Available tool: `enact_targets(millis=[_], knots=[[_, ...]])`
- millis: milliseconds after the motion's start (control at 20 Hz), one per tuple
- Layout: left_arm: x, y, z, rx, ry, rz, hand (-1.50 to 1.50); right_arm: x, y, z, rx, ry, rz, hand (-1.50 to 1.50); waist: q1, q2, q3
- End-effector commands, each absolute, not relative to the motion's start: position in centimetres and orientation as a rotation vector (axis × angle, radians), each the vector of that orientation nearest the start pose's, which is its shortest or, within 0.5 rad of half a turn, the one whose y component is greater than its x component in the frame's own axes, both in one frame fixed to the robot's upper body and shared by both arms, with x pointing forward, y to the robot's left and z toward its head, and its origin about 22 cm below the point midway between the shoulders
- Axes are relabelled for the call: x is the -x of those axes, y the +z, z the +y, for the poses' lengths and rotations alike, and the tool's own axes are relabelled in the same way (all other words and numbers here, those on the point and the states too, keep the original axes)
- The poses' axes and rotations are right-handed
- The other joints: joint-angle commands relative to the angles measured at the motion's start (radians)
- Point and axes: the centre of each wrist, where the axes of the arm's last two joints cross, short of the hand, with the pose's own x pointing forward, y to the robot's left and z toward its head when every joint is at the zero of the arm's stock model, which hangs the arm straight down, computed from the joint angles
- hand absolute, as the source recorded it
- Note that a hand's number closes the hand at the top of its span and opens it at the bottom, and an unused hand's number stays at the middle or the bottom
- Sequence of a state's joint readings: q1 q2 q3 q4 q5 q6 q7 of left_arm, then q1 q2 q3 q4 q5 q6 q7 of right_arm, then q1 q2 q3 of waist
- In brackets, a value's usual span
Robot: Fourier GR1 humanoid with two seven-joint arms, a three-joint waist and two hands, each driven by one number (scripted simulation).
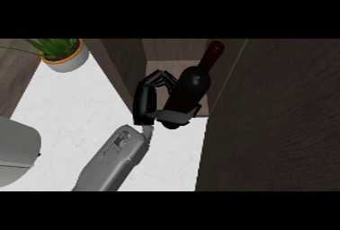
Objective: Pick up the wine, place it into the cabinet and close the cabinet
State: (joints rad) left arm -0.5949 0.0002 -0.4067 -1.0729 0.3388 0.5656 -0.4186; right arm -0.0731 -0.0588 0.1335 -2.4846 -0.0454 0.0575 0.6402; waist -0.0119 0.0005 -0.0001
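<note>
A dark wine bottle (190, 85) with a red neck and cap (214, 50) is tilted, its neck pointing into the open cabinet (174, 50). My left hand (145, 101) is shut on the bottle's lower body: the fingers (159, 79) curl over its left side and the thumb (176, 117) wraps across its near side, just above the base. The bottle's base hovers at the cabinet's front edge, above the shelf floor (203, 104). The grey forearm (116, 155) comes in from the lower left. My right hand does not show.
The cabinet's dark wooden door (279, 121) stands open and fills the right side of the view. The cabinet's left wall (126, 63) is close beside my fingers. On the white counter (73, 108) stand a potted plant (66, 55) at the back left and a grey appliance (15, 150) at the left edge.
</note>
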Motion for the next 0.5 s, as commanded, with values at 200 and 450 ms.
enact_targets(millis=[200, 450], knots=[[-35.0, 3.0, 7.5, 0.025, 0.081, -1.923, 1.5, -13.6, 20.7, -21.7, -0.174, 0.239, -1.945, -1.5, -0.002, 0.001, 0.0], [-37.3, 3.9, 8.8, 0.064, 0.058, -1.884, 1.5, -12.2, 21.1, -21.9, -0.156, 0.231, -1.922, -1.5, -0.002, 0.0, 0.0]])
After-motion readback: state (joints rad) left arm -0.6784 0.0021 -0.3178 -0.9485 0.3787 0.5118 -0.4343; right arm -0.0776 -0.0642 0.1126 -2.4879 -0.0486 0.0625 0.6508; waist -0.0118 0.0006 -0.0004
